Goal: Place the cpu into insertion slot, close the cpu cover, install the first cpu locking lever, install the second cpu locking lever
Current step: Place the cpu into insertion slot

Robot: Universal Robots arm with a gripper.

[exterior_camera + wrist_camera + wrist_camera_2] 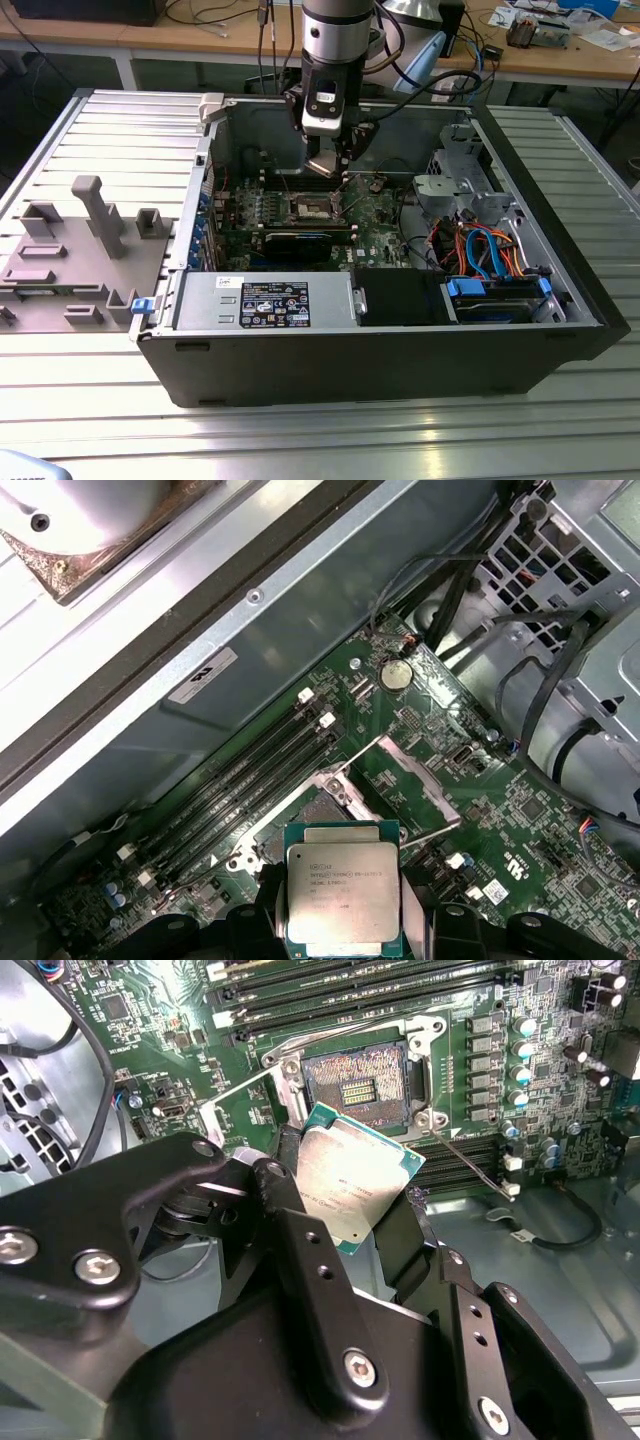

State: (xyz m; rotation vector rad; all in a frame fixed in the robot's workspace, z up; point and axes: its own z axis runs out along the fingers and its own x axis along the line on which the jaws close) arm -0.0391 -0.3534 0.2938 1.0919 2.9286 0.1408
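End effector (pixel 328 166) of mine grips cpu (pixel 343 890), apart from insertion slot (pixel 357 1085); in exterior view I hang abt 12 o'clock of it. cpu cover (pixel 412 780) stands open.

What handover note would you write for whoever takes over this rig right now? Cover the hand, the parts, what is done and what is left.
The hand is shut on the cpu, gripping its edges.
The cpu is held above the board near the insertion slot, not seated.
The cpu cover stands open; the slot is empty.
Done: cpu picked up and brought to the slot.
Left: seating the cpu, closing the cover, both locking levers.
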